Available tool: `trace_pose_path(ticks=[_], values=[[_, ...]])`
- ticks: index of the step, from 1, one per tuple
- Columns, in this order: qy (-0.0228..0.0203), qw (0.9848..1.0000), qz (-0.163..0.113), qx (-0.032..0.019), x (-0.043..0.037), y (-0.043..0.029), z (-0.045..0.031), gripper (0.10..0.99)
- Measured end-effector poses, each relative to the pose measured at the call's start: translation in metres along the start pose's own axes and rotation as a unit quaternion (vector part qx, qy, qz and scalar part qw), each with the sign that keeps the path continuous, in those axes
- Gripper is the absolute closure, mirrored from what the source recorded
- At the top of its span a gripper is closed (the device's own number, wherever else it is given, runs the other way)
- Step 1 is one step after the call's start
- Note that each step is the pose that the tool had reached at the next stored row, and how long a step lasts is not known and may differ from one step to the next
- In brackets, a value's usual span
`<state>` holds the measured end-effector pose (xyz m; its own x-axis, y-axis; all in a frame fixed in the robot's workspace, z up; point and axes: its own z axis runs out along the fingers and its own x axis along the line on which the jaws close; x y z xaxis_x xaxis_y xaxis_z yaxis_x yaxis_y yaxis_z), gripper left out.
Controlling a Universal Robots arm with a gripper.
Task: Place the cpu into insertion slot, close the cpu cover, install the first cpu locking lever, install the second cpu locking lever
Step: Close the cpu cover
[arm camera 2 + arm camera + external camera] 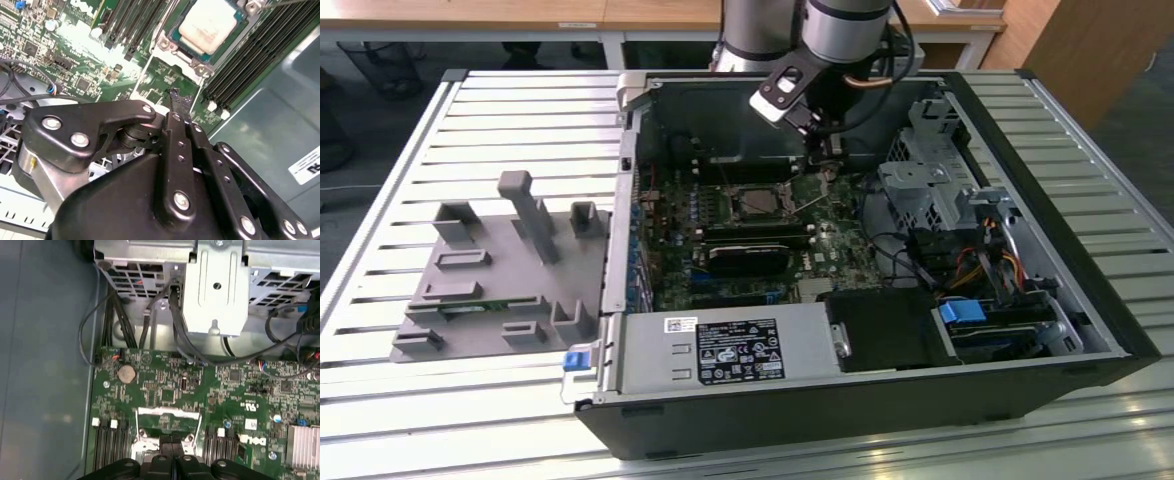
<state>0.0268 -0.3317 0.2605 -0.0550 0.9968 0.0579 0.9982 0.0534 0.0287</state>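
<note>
1. Where the black open-sided computer case (1101,300) lies flat on the slatted metal table (400,400), the silver-grey robot arm (841,25) reaches down into it; a grey moulded parts fixture (480,280) sits on the table at the exterior view's left, just beside the case.
2. The black two-fingered gripper (175,96) hangs low over the green motherboard (165,385); its fingers (172,150) are drawn together to a narrow point with the tips meeting; I see nothing pinched between them.
3. The small flat square cpu (207,25), with its pale silvery-beige metal face, sits inside the square insertion slot (163,44) with the silver metal rim; the gripper's tips are near that slot's edge and apart from the chip.
4. Long black memory slots (250,55) run along both sides of the socket; in the exterior view a thin silver wire lever (815,200) slants up beside it, close under the gripper.
5. In the first wrist view a round silver coin cell (126,373) lies on the board; a silver sheet-metal drive cage (215,285) stands beyond it, with black cables trailing down to the board's edge.
</note>
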Motion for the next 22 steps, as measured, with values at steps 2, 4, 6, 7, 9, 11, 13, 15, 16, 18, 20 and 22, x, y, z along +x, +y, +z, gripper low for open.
trace_pose_path(ticks=[2,4,6,7,9,11,13,15,16,18,20,22], values=[[0.0000,1.0000,0.001,-0.0001,0.0002,0.0031,0.0012,0.980],[-0.0001,1.0000,0.002,0.0000,0.0002,0.0053,0.0024,0.980],[-0.0002,1.0000,0.004,-0.0001,0.0003,0.0078,0.0033,0.980],[-0.0004,1.0000,0.006,-0.0002,0.0004,0.0088,0.0036,0.980],[-0.0012,0.9999,0.011,-0.0005,0.0008,0.0108,0.0041,0.980],[-0.0019,0.9999,0.015,-0.0007,0.0010,0.0126,0.0045,0.980],[-0.0019,0.9999,0.016,-0.0007,0.0010,0.0133,0.0051,0.980],[-0.0019,0.9999,0.016,-0.0007,0.0009,0.0141,0.0057,0.980],[-0.0019,0.9999,0.016,-0.0007,0.0009,0.0147,0.0059,0.980],[-0.0019,0.9999,0.016,-0.0006,0.0008,0.0166,0.0065,0.980],[-0.0019,0.9999,0.016,-0.0005,0.0007,0.0187,0.0070,0.980],[-0.0018,0.9999,0.016,-0.0005,0.0008,0.0208,0.0076,0.980]])
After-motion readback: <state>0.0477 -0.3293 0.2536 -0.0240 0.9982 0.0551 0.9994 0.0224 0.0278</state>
